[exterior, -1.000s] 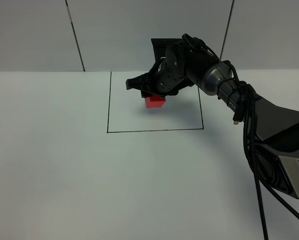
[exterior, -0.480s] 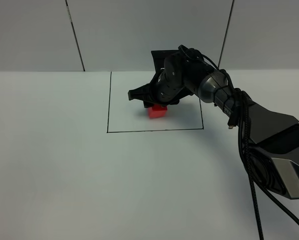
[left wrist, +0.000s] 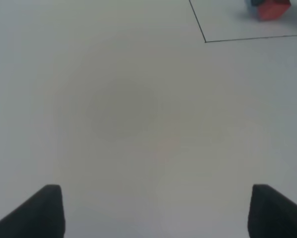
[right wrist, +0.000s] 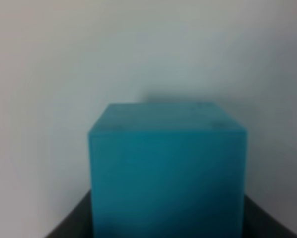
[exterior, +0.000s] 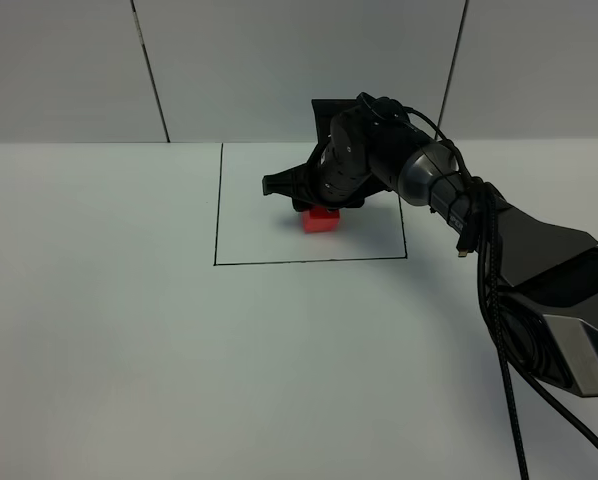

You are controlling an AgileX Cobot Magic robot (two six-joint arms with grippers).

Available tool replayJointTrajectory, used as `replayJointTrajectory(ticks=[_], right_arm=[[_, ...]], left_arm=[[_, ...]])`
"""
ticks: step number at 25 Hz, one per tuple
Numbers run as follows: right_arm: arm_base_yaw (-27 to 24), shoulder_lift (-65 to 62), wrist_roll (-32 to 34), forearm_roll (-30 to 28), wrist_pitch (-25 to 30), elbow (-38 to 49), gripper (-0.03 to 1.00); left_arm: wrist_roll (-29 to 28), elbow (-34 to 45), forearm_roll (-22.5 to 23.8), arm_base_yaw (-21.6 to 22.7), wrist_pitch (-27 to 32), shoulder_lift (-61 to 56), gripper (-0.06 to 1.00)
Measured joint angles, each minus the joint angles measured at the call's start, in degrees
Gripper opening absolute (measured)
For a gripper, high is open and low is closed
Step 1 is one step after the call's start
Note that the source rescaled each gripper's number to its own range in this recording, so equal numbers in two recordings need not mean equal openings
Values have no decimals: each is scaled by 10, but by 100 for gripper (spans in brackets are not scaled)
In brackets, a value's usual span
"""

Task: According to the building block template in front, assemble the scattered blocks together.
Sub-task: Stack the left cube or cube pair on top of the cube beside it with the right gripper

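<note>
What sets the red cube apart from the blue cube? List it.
Colour: the red cube is bright red, the blue cube cyan-blue.
Grip: the blue cube sits between the right arm's fingers; the red cube does not show in that wrist view.
Visibility: from the high camera the red cube shows below the arm, while the blue cube is hidden.
Shared: both are plain matte cubes, close together inside the black outlined square.

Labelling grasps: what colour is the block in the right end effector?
Cyan-blue; shows best in the right wrist view.
</note>
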Motion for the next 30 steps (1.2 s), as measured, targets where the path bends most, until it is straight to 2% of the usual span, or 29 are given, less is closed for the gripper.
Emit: replayJointTrajectory(ticks=[5, 30], right_arm=[[-2, 0, 6, -13, 2, 0, 0], [0, 17, -2, 15, -24, -5, 0]], left_arm=[[0, 0, 0, 0, 0, 0, 100], [0, 0, 0, 0, 0, 0, 100]])
